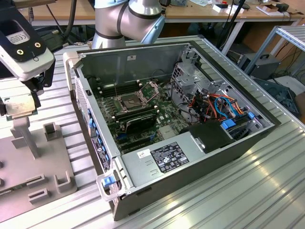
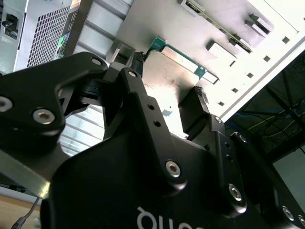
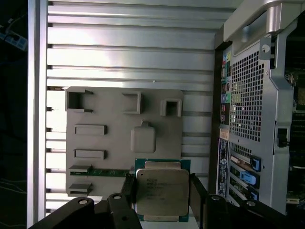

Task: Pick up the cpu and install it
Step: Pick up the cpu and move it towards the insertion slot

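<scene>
Silver-grey cpu [image 3: 162,193] clamped between our end effector [image 3: 163,190] fingers
We are holding it with the grey fixture plate [image 3: 109,143] lying beneath the end effector.

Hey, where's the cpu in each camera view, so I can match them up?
Exterior view: the cpu at the exterior view's far left, raised above the grey fixture plate.
First wrist view: the cpu clamped in the gripper, over the plate.
Second wrist view: the cpu in the gripper, plate behind.
Shared landmark: the grey fixture plate.
</scene>
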Motion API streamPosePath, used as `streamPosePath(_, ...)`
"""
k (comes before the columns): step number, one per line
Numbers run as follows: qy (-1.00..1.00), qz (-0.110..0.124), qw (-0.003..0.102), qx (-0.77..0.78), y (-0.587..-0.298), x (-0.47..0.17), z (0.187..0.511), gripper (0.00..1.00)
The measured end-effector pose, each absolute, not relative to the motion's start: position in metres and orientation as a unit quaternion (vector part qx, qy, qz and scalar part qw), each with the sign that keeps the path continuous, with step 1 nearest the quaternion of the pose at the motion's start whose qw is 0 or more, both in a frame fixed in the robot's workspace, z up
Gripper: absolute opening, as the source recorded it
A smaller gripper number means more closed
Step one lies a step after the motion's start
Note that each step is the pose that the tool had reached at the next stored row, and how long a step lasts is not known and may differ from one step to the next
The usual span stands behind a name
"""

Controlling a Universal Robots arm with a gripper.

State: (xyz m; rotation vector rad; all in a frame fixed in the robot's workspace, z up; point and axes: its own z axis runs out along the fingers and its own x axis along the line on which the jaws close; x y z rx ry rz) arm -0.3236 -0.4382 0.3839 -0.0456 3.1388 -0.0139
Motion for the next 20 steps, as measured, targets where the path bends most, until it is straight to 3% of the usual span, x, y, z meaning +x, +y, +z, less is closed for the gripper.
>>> streamPosePath(20, 1.0, -0.004, 0.001, -0.015, -0.438, -0.306, 0.384, 0.55)
